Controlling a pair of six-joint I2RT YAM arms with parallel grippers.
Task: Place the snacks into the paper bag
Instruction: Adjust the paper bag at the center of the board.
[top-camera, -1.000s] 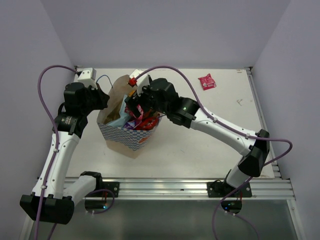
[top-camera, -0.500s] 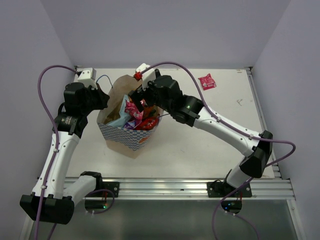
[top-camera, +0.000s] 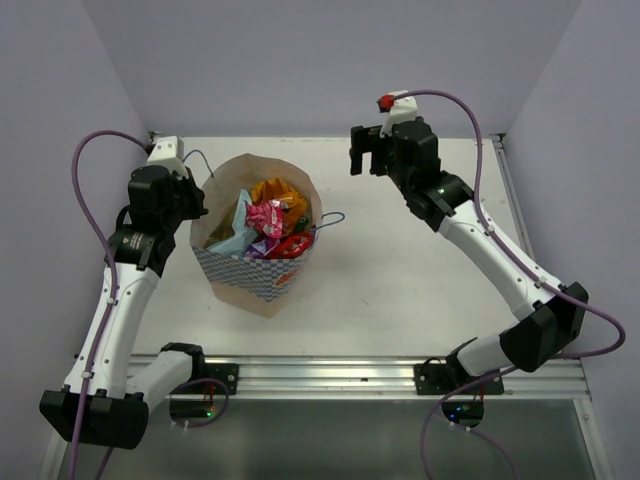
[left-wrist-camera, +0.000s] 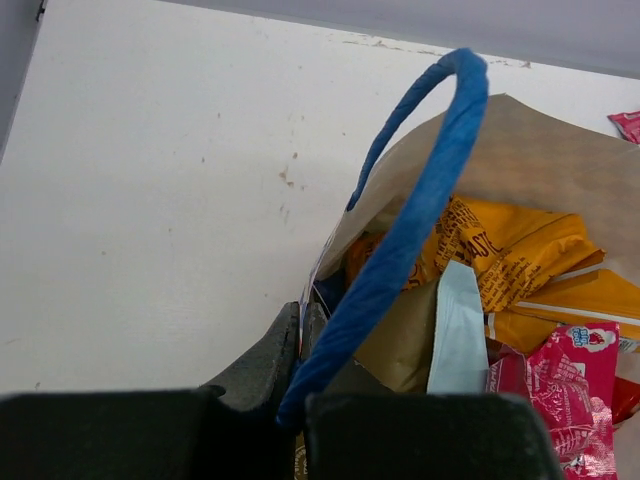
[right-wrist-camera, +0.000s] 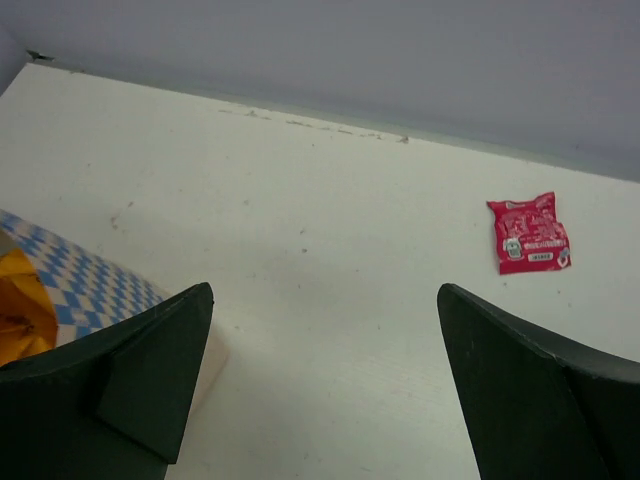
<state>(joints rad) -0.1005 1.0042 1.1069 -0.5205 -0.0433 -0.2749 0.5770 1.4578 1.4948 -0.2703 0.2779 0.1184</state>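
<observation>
I see the paper bag (top-camera: 257, 250) standing upright on the left half of the worktop (top-camera: 400, 290), its mouth open and stuffed with snacks: an orange chip bag (top-camera: 277, 192), a pink packet (top-camera: 266, 216), a light-blue bag (top-camera: 234, 232) and a red cookie bag (top-camera: 292, 246). My left end effector (top-camera: 196, 196) sits at the bag's left rim, and in the left wrist view its fingers (left-wrist-camera: 262, 365) are pinched tight on the paper edge, with a blue cord handle (left-wrist-camera: 400, 240) arching up in front of the lens. The other handle (top-camera: 331, 221) hangs off the bag's right side. One small red packet (right-wrist-camera: 528, 233) lies alone on the worktop near the back wall, well apart from the bag. My right end effector (top-camera: 372, 158) hovers over the back of the worktop between bag and packet, spread wide and carrying nothing. The worktop is white and lightly scuffed, enclosed by pale lilac walls (top-camera: 300, 60). Nothing stands between the right end effector and the red packet.
</observation>
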